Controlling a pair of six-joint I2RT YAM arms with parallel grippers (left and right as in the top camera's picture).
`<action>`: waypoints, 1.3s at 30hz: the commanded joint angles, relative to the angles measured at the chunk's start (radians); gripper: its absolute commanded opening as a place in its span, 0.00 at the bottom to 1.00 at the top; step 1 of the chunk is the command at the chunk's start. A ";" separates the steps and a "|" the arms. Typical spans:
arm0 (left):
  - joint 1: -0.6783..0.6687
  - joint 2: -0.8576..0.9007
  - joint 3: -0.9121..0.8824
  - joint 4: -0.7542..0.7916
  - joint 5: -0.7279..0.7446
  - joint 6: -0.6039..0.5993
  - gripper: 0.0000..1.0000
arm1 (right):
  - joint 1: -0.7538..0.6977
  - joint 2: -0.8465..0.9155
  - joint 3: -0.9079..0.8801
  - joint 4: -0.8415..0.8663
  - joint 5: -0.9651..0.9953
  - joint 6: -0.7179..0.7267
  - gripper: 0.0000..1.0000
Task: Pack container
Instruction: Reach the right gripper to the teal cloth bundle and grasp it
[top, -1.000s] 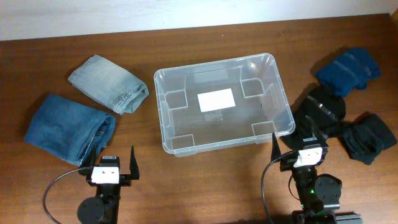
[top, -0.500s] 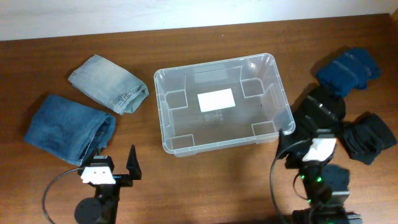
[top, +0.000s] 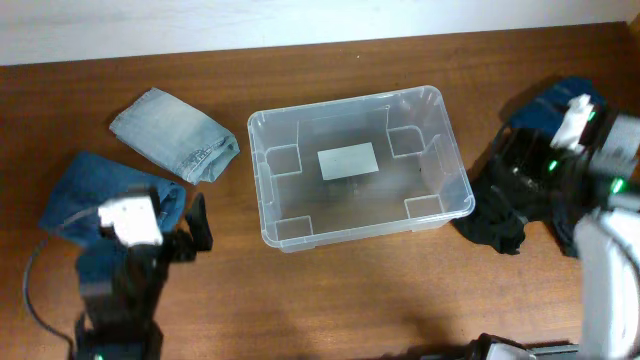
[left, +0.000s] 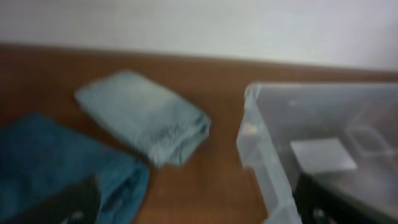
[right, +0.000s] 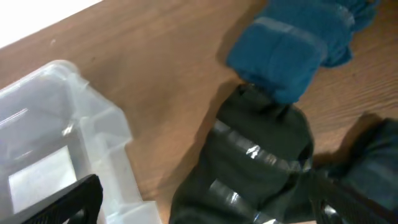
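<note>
Container stands empty — left gripper and right gripper spread wide, holding nothing — clothes all unpacked.

Lab bench: wooden table, plain white wall

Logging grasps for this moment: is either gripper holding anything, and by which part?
Nothing is held. The left gripper and the right gripper are both wide open, with nothing clamped in either.
</note>
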 joint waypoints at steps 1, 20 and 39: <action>-0.004 0.177 0.161 -0.113 -0.007 0.017 0.99 | -0.084 0.134 0.175 -0.022 -0.044 -0.018 0.98; -0.004 0.511 0.365 -0.241 -0.008 0.017 0.99 | -0.394 0.762 0.412 0.184 -0.393 0.047 0.98; -0.004 0.511 0.365 -0.242 -0.008 0.017 0.99 | -0.322 0.982 0.412 0.340 -0.393 0.195 0.98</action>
